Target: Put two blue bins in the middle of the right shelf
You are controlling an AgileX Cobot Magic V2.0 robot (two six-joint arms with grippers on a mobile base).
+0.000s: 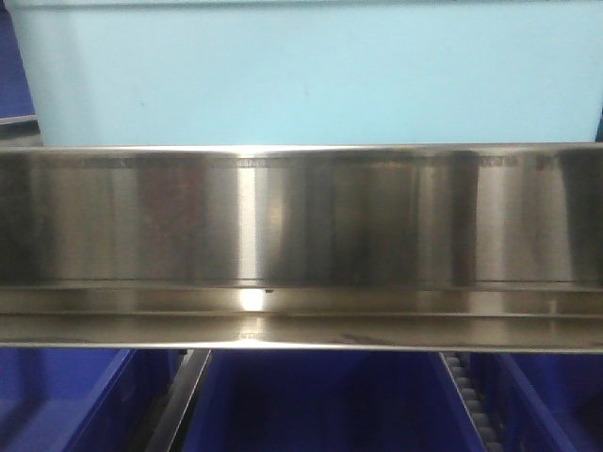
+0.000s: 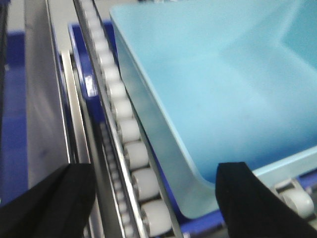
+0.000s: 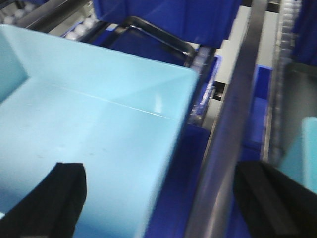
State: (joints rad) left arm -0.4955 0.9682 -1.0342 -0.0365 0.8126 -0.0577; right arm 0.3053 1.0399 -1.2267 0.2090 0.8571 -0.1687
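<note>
A pale sky-blue bin (image 1: 301, 75) stands on the right shelf, behind its shiny steel front rail (image 1: 301, 217). In the left wrist view the bin (image 2: 223, 89) rests beside a white roller track (image 2: 129, 129). My left gripper (image 2: 156, 198) is open, its black fingers straddling the bin's near corner and the rollers. In the right wrist view the bin (image 3: 89, 134) fills the left side. My right gripper (image 3: 158, 198) is open, one finger over the bin's inside and the other beyond a steel divider (image 3: 233, 114). A sliver of another pale-blue bin (image 3: 304, 148) shows at the right edge.
Dark royal-blue bins (image 1: 330, 405) sit on the level below the rail. More dark blue bins (image 3: 168, 15) stand behind the pale bin, with a black frame edge (image 3: 158, 34) between them. Roller tracks and steel rails run along both sides of the bin.
</note>
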